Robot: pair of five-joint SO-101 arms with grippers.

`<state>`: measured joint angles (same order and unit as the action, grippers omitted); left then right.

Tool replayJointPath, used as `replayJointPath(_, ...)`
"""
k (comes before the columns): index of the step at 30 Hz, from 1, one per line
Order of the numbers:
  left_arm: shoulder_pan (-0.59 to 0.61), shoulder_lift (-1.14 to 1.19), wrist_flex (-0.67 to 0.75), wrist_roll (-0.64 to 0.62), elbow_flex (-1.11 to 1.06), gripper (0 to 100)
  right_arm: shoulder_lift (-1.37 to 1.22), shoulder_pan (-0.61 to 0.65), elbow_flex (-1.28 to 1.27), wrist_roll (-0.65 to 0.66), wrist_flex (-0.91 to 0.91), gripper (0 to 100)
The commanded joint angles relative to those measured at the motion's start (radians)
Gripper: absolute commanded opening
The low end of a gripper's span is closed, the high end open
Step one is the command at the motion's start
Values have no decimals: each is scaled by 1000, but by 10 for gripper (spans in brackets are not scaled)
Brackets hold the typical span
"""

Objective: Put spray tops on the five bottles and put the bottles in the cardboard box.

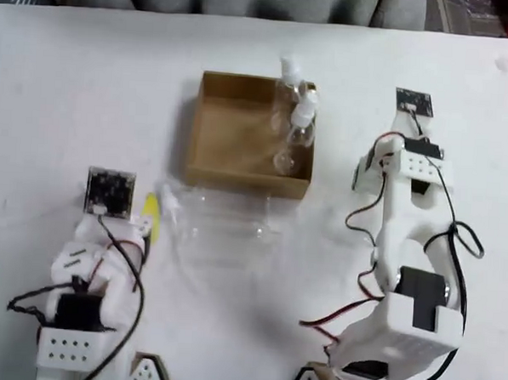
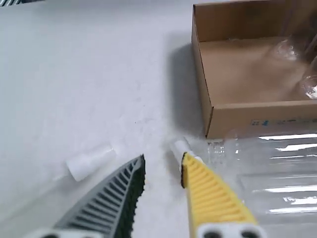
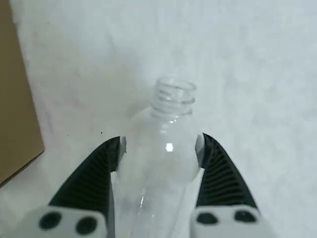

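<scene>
White tabletop (image 1: 72, 78) with two robot arms side by side. Clamped between the black fingers of the right claw (image 3: 159, 146) is a clear capless bottle (image 3: 172, 96). The pads press on its shoulders, and its bare threaded neck sticks out just past the fingertips. Close by, off to one side of that claw, stands a wall of the cardboard box (image 1: 232, 129). Inside the box, along the wall nearest the right claw, rest two bottles with spray tops (image 1: 298, 124), side by side. The left claw (image 2: 163, 158) is spread apart and grips nothing; one finger is grey, the other yellow. A white spray top (image 2: 179, 147) lies on the table just ahead of the yellow fingertip, nearly touching it. A second white spray part (image 2: 89, 161) lies near the grey finger, on its outer side. Beyond the yellow finger, clear bottles (image 2: 267, 168) lie on their sides on the table, just in front of the box; their number cannot be told
</scene>
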<state>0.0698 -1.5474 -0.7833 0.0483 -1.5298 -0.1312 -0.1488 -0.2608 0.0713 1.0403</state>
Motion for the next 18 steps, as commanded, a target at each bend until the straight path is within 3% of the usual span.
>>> replayJointPath(1, -13, 206, -9, -12, 161, 121, -2, 12, 5, -2, -15, 15)
replayJointPath(5, -13, 414, -2, -14, 249, 120, -35, 13, 8, 0, -15, 15)
replayJointPath(12, -13, 734, 49, -164, 399, 124, -39, 22, 9, 0, -15, 15)
replayJointPath(18, -13, 992, 61, -175, 523, 125, -41, 24, 9, 2, -13, 15)
